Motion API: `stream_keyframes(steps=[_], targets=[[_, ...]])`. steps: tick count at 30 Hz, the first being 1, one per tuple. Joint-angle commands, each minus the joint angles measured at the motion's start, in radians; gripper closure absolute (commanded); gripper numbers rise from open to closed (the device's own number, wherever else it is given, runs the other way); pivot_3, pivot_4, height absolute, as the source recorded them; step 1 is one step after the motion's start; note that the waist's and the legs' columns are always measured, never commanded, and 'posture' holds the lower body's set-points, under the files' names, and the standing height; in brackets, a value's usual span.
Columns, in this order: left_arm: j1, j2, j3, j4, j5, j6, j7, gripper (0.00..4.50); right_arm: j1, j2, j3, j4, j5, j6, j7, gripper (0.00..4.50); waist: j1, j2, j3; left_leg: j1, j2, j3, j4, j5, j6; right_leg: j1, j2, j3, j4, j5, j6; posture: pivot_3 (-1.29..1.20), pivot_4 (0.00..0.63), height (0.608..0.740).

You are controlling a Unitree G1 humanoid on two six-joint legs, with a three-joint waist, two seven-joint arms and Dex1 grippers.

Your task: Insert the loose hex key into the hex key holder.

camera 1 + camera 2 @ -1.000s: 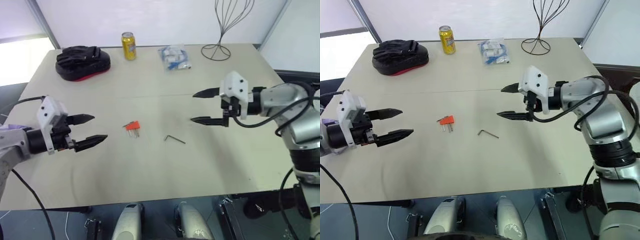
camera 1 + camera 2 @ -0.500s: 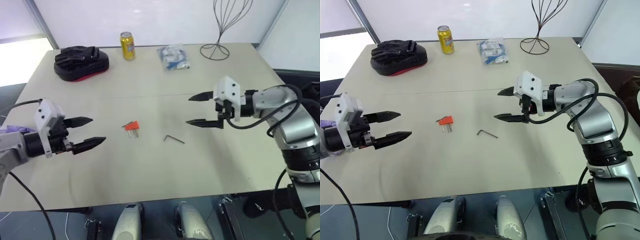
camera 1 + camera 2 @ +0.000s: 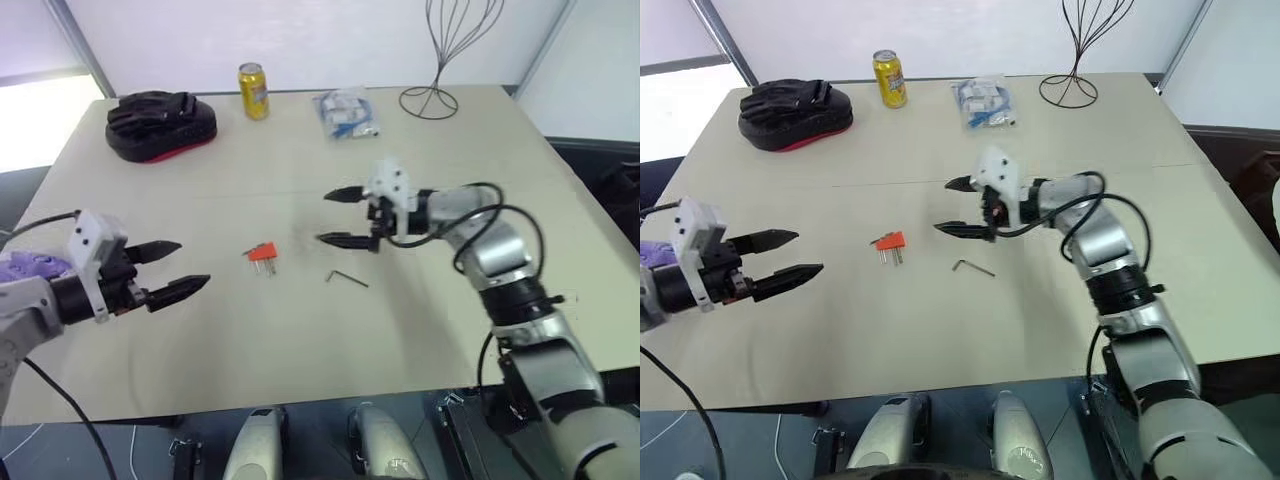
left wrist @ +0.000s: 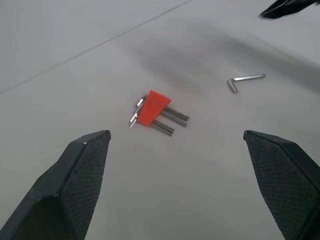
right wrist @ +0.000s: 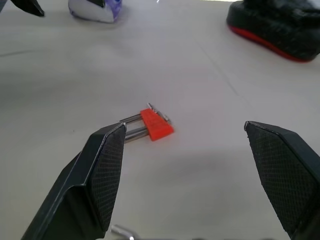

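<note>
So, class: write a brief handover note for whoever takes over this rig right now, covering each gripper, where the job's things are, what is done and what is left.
Left gripper: open, empty, hovering left of the holder.
Right gripper: open, empty, above the table past the key.
Hex key holder: flat on the table, untouched.
Loose hex key: on the table, right of the holder, apart from it.
Done: nothing grasped.
Left: pick up key, insert it into holder.

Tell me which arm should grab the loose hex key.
Right, probably. The right gripper hangs open just above and beside the loose hex key; the left gripper sits farther off, beyond the hex key holder.
</note>
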Motion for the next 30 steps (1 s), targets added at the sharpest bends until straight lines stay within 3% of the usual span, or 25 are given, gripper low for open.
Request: stream_keyframes(steps=[1, 7, 15, 30], targets=[[0.011, -0.019, 0.024, -0.058, -0.017, 0.005, 0.040, 0.04, -0.059, 0.071, 0.016, 0.138, -0.067, -0.149, -0.049, 0.56, 0.001, 0.000, 0.000, 0.000, 0.000, 0.000, 0.000, 0.000, 0.000, 0.000, 0.000, 0.000, 0.000, 0.000, 0.000, 0.00, 0.150, 0.740], [0.064, -0.048, 0.039, -0.123, -0.025, 0.011, 0.089, 0.04, -0.104, 0.168, 0.036, 0.398, -0.160, -0.352, -0.108, 0.56, -0.001, 0.000, 0.000, 0.000, 0.000, 0.000, 0.000, 0.000, -0.001, -0.001, 0.000, 0.000, 0.000, 0.001, -0.001, 0.00, 0.150, 0.740], [0.135, -0.070, 0.072, -0.176, -0.040, 0.015, 0.132, 0.04, -0.103, 0.243, 0.058, 0.563, -0.265, -0.521, -0.193, 0.56, -0.023, 0.000, 0.000, 0.000, 0.000, 0.000, -0.003, 0.001, -0.002, -0.002, 0.000, 0.000, 0.000, 0.001, -0.001, 0.00, 0.150, 0.740], [0.154, -0.051, 0.106, -0.163, -0.043, 0.014, 0.127, 0.04, -0.118, 0.343, 0.059, 0.711, -0.347, -0.615, -0.305, 0.56, -0.026, 0.000, 0.000, 0.000, 0.000, -0.001, -0.004, 0.002, -0.004, -0.003, 0.002, 0.000, 0.001, 0.001, -0.001, 0.00, 0.150, 0.740]])
